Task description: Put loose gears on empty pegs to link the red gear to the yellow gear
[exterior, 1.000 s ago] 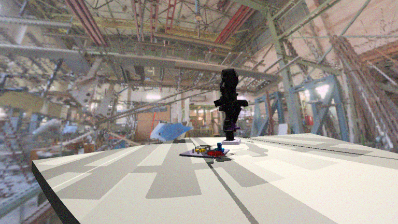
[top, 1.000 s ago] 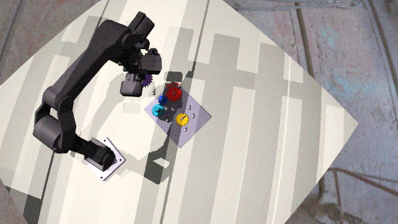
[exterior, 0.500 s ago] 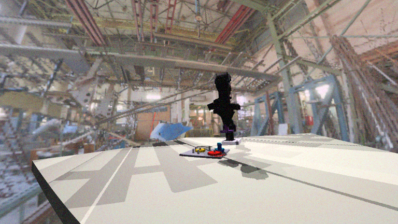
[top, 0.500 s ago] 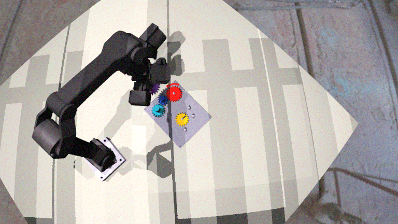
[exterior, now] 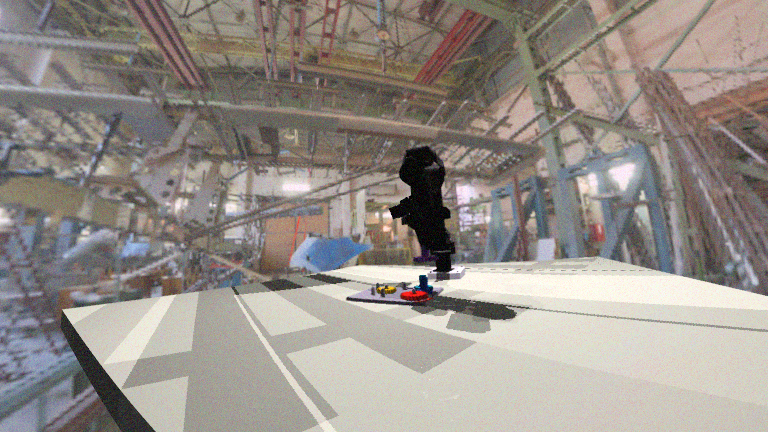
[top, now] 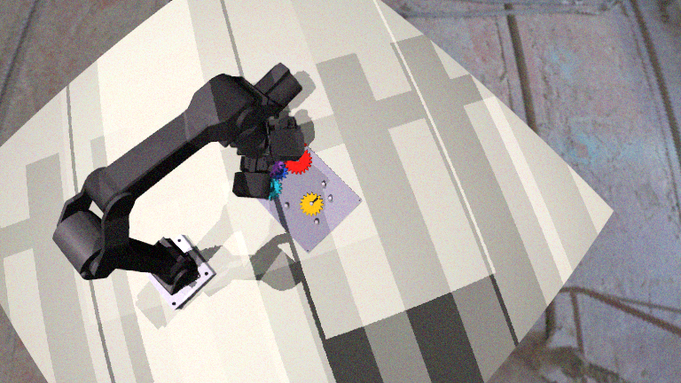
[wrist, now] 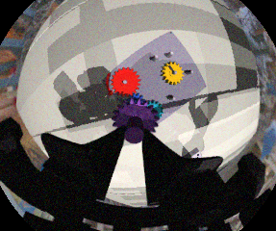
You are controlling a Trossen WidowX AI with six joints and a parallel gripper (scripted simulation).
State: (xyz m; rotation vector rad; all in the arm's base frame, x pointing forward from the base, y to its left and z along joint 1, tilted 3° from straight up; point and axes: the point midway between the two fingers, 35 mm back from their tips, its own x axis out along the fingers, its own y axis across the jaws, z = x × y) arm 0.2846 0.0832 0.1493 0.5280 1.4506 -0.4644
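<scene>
Hard-edged shadows stripe the bright, grainy tabletop.
</scene>
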